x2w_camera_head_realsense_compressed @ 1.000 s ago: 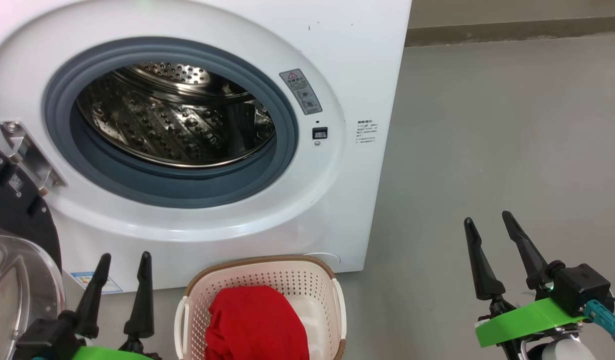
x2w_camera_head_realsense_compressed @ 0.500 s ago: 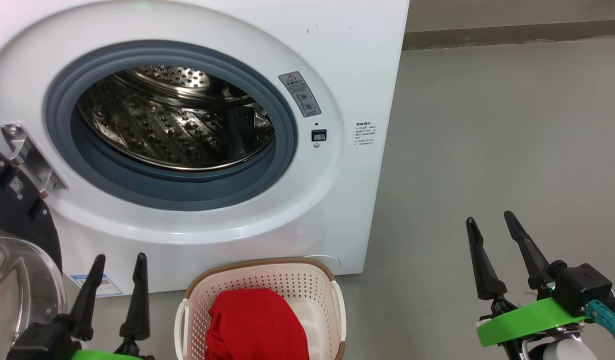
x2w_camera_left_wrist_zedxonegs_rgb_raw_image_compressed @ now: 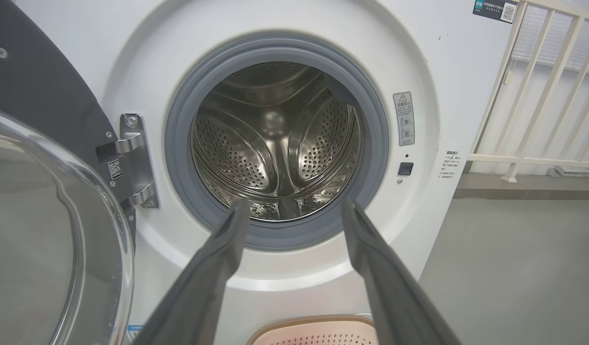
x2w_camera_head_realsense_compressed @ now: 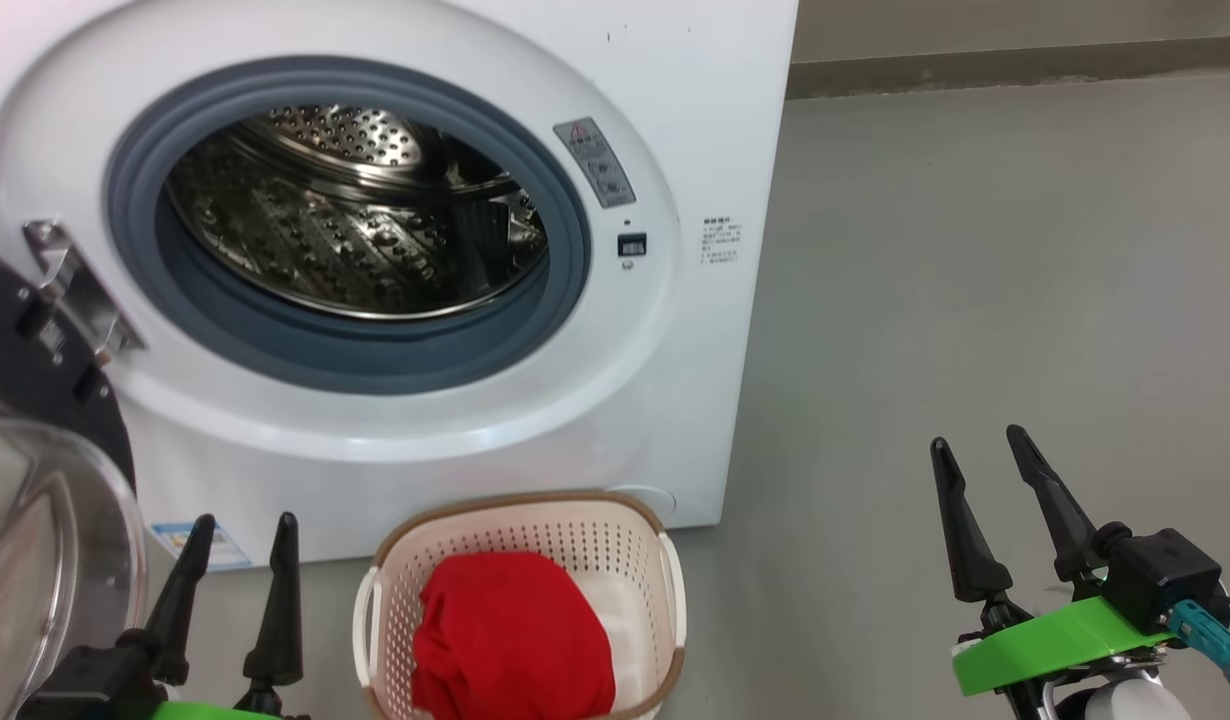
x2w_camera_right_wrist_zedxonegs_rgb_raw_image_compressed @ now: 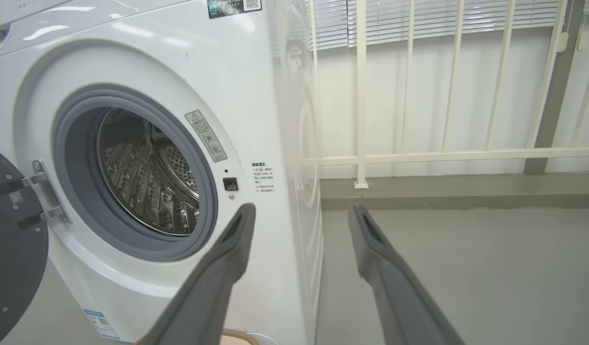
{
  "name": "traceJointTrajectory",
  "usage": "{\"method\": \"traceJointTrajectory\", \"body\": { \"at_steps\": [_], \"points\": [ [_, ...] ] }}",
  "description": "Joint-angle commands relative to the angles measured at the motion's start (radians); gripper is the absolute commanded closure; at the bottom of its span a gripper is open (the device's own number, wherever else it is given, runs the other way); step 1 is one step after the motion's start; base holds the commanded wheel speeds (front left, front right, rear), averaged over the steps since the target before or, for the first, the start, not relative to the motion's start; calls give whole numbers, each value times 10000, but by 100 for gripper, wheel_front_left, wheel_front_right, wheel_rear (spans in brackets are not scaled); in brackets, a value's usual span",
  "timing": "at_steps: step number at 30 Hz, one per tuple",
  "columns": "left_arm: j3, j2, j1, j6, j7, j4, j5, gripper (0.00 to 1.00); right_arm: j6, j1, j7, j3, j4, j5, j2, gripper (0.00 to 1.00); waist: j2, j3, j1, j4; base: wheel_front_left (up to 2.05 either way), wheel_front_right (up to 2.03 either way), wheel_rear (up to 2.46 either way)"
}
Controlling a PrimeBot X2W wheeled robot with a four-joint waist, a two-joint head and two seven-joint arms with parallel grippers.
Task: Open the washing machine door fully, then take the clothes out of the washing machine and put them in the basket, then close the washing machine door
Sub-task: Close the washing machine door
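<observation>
The white washing machine [x2w_camera_head_realsense_compressed: 675,120] stands with its round door [x2w_camera_head_realsense_compressed: 35,480] swung wide to the left, black rim and glass bowl at the left edge. The steel drum [x2w_camera_head_realsense_compressed: 355,230] looks bare inside. Red clothes [x2w_camera_head_realsense_compressed: 510,630] lie in the cream basket [x2w_camera_head_realsense_compressed: 535,515] on the floor before the machine. My left gripper [x2w_camera_head_realsense_compressed: 245,525] is open at the lower left, beside the basket, holding nothing. My right gripper [x2w_camera_head_realsense_compressed: 975,440] is open over the floor at the lower right. The left wrist view looks into the drum [x2w_camera_left_wrist_zedxonegs_rgb_raw_image_compressed: 275,139] with the door [x2w_camera_left_wrist_zedxonegs_rgb_raw_image_compressed: 40,215] at its left.
Grey floor [x2w_camera_head_realsense_compressed: 975,250] spreads to the right of the machine. A white railing [x2w_camera_right_wrist_zedxonegs_rgb_raw_image_compressed: 419,96] and a low kerb [x2w_camera_right_wrist_zedxonegs_rgb_raw_image_compressed: 443,189] stand behind it. The door hinge [x2w_camera_head_realsense_compressed: 70,290] sits on the machine's left front.
The head view has shifted, so the machine and basket sit a little differently in it. My left gripper has stayed at the same height; the right gripper has stayed put.
</observation>
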Motion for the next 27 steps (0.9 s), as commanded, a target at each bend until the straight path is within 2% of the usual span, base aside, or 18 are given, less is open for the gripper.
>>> {"method": "traceJointTrajectory", "body": {
  "at_steps": [1,13,27],
  "points": [
    [305,142,-222,-53,-91,-201,49,0,65,-84,-63,186,-223,-161,-33,0,0,-19,0,11,-211,211,0],
    [72,312,-152,-53,-91,-459,-161,0,65,-83,-63,168,-171,-147,-33,0,0,-65,0,102,-146,146,0],
    [-43,299,-104,-54,-91,-467,-197,0,65,-84,-63,213,-159,-67,-33,0,0,-96,0,175,-12,12,0]
  ]
}}
